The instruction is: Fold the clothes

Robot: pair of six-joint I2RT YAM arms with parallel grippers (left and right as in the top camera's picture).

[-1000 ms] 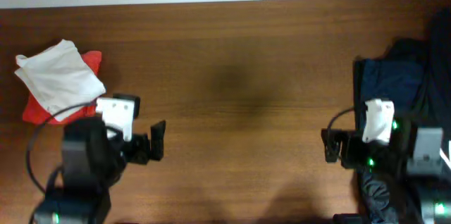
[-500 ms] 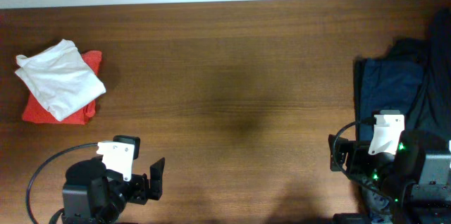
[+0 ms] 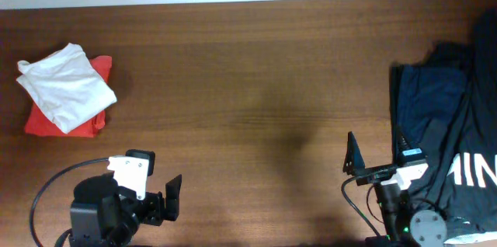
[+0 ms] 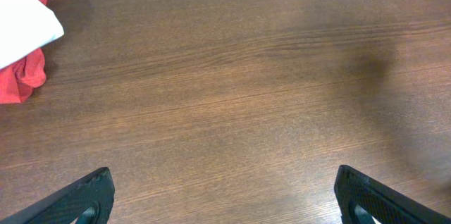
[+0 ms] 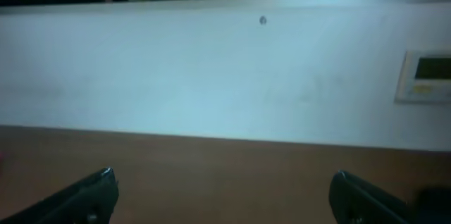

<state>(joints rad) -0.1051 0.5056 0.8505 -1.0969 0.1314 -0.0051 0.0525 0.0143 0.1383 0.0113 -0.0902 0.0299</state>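
A folded white T-shirt (image 3: 66, 86) lies on a folded red one (image 3: 97, 68) at the table's far left; both show at the upper left of the left wrist view, the white (image 4: 21, 23) above the red (image 4: 21, 79). A heap of dark clothes (image 3: 446, 123), navy and black with white lettering, lies at the right edge. My left gripper (image 3: 172, 196) is open and empty near the front left; its fingers frame bare wood (image 4: 222, 196). My right gripper (image 3: 375, 152) is open and empty at the front right, beside the dark heap, pointing level across the table (image 5: 222, 196).
The wooden table (image 3: 256, 84) runs to a pale wall (image 5: 225, 76) at the back, with a small panel (image 5: 423, 76) on it. The arm bases stand at the front corners.
The left arm has pulled back toward the front edge. The right gripper has tipped up level and uncovered black cloth with white lettering. The clothes have not moved.
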